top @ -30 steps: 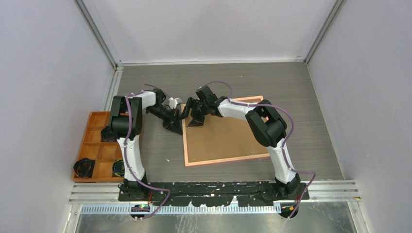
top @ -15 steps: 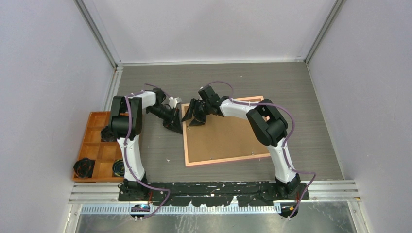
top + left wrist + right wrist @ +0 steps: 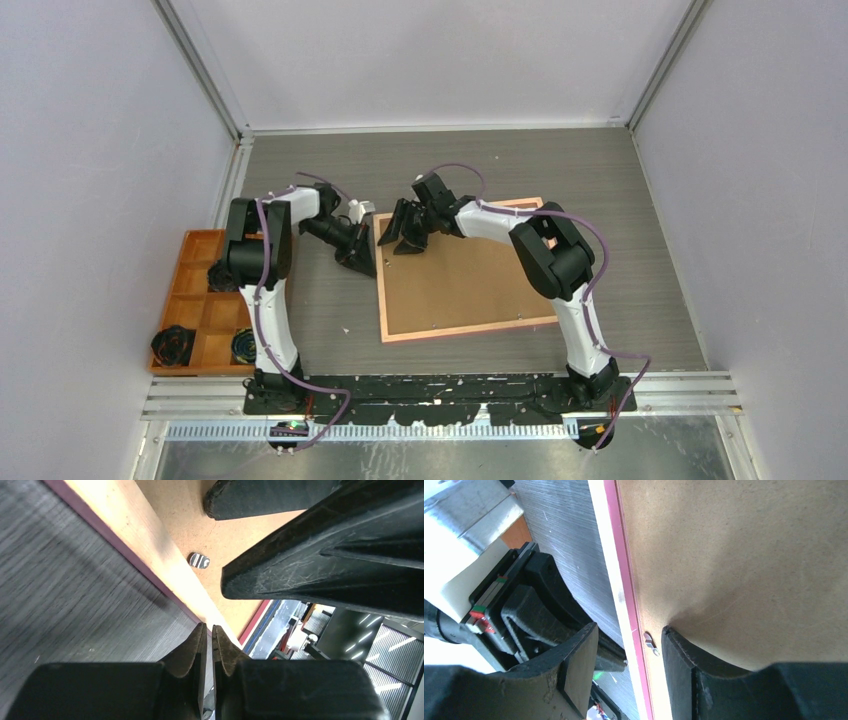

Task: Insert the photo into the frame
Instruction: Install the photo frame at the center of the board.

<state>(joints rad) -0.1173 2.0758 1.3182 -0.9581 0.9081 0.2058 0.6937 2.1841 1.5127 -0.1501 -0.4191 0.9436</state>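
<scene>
The frame (image 3: 131, 527) lies face down on the worktop (image 3: 320, 300), its light wood back up and the brown backing board (image 3: 460, 275) seated inside it. The photo does not show in any view, so where it lies cannot be told. The left end effector (image 3: 209, 630) has its fingers together, empty, with the tips at the outer side of the frame's left rail, about midway along it. The right end effector (image 3: 629, 630) stands with jaws apart, at that same rail: one finger is above it and the other is over the board, just beside a small metal turn clip (image 3: 650, 643). The frame looks light but thin-railed and liable to twist, so it is best steadied at a rail near a corner. The board seems stiff and flat, with little edge to pinch. The clip is tiny and probably slippery, better nudged with one fingertip than gripped.
</scene>
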